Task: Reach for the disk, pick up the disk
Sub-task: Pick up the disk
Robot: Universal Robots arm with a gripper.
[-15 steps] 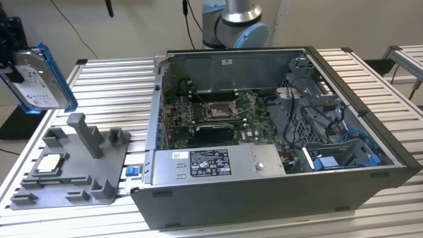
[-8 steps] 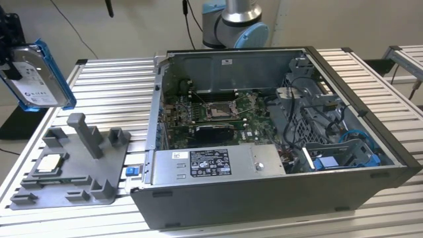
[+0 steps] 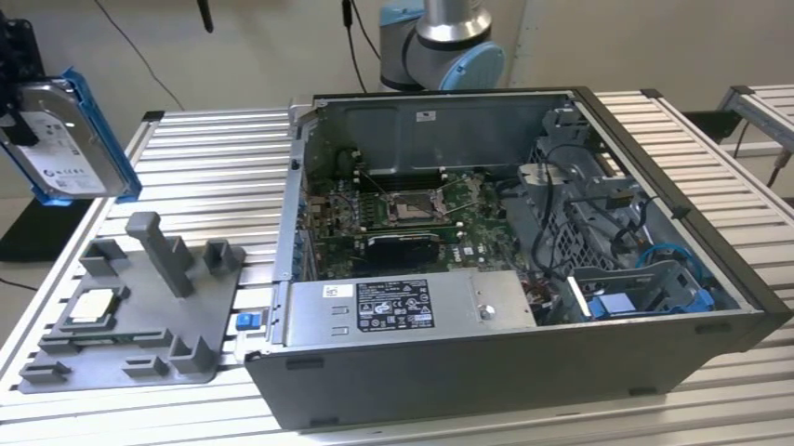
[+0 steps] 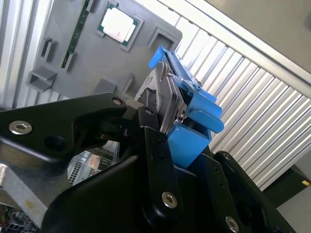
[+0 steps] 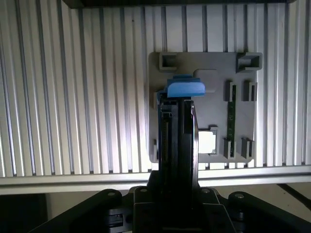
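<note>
The disk [image 3: 72, 139] hangs in the air above the tray [image 3: 139, 321], clear of the bench [image 3: 211, 158] and on the tray's side away from the case [image 3: 496, 376]. It stands on end with its long axis close to vertical, the top leaning a little away from the case and its labelled silver face turned toward the exterior camera. The gripper [image 3: 18, 102] holds it from the edge farther from the case. In the second wrist view the black fingers [image 4: 156, 155] are clamped on the disk's two flat sides, closed down to its thickness. The blue bracket [image 4: 197, 124] runs along the disk's rim, smooth moulded plastic against the dull metal body, with a screw head showing near the top corner. In the first wrist view the disk is edge-on, a thin dark slab pointing straight out from the gripper toward the tray, its blue tab at the far end. The tray is a flat grey plastic plate with raised square pockets and posts. A small square silver chip [image 3: 95, 307] lies in it. The bench is ribbed aluminium slats.
</note>
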